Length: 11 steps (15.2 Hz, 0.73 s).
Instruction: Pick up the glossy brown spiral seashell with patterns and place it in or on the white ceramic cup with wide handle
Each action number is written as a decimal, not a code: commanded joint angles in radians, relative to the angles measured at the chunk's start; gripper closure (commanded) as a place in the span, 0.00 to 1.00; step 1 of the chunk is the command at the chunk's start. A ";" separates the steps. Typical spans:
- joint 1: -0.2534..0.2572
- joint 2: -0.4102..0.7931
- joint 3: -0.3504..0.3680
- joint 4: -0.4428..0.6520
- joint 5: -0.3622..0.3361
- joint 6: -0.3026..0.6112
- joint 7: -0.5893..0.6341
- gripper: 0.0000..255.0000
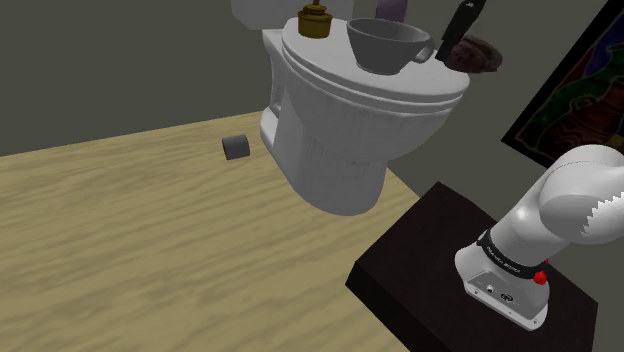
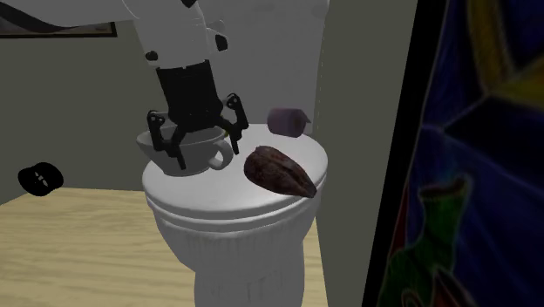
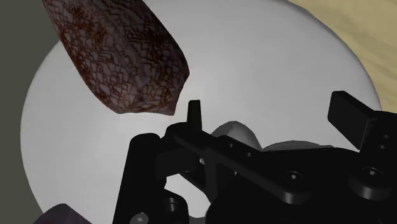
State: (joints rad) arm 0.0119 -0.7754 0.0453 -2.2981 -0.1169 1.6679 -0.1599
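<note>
I note gripper (image 2: 205,144) wide open, empty, hanging right over cup (image 2: 209,159). Shell (image 2: 279,172) lies apart, ungrasped. I judge fingers spread ready for pickup.

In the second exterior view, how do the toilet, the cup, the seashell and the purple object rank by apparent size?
1. toilet, largest.
2. cup and seashell: they look about alike, and the gripper hides part of the cup, so I do not rank them.
3. purple object, smallest.
</note>
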 commanded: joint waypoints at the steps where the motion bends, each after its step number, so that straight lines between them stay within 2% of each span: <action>1: 0.000 0.000 0.000 0.000 0.000 0.000 0.000 0.00; 5: 0.027 -0.023 -0.122 0.018 -0.060 -0.063 -0.245 0.00; 10: 0.062 0.008 -0.271 0.096 -0.144 -0.131 -0.554 0.00; 11: 0.062 0.004 -0.274 0.080 -0.146 -0.118 -0.553 0.00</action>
State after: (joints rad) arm 0.0691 -0.7832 -0.2061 -2.2143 -0.2526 1.5502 -0.6759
